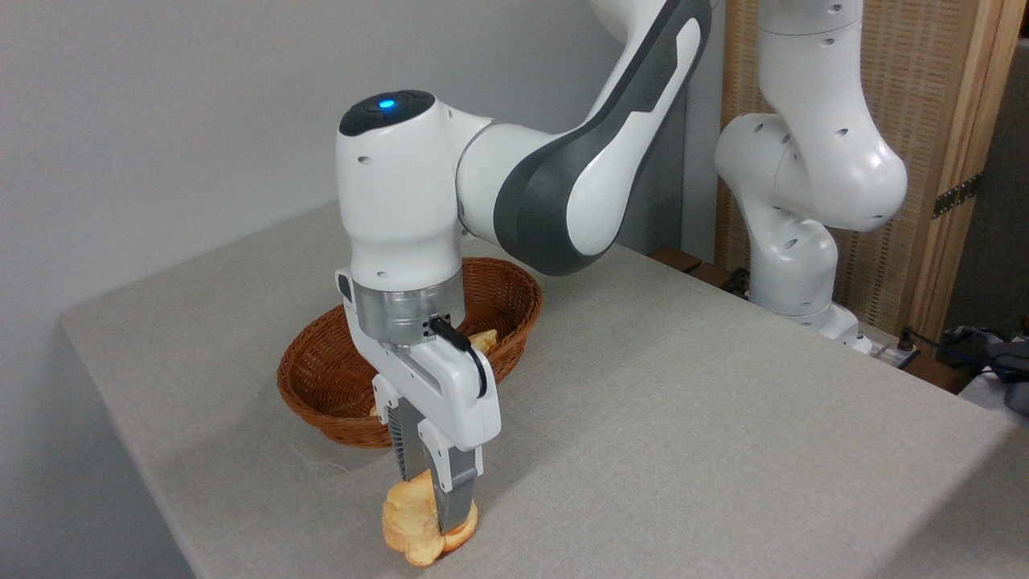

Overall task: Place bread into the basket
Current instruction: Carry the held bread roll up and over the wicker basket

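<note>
Claw points straight down at the near edge of the surface, its two fingers clenched on the bread, one finger on each broad face. The bun stands on edge, its lowest lobe at or just above the cloth; contact cannot be told for sure. Its round faces look left and right, so the thin dimension runs across the jaws and the wider span runs up and down and toward the camera.

Judging by the pinched look where the fingers bite, the bun is soft and light, with a dry crust that should not slip but could dent or tear under a hard squeeze. Holding it across the thickness near the middle, as now, looks sound; a grip on a lobe alone would likely break off.

Behind the bun sits the basket, its long axis running from near left to far right. A pale piece lies inside it, mostly hidden behind the wrist.
</note>
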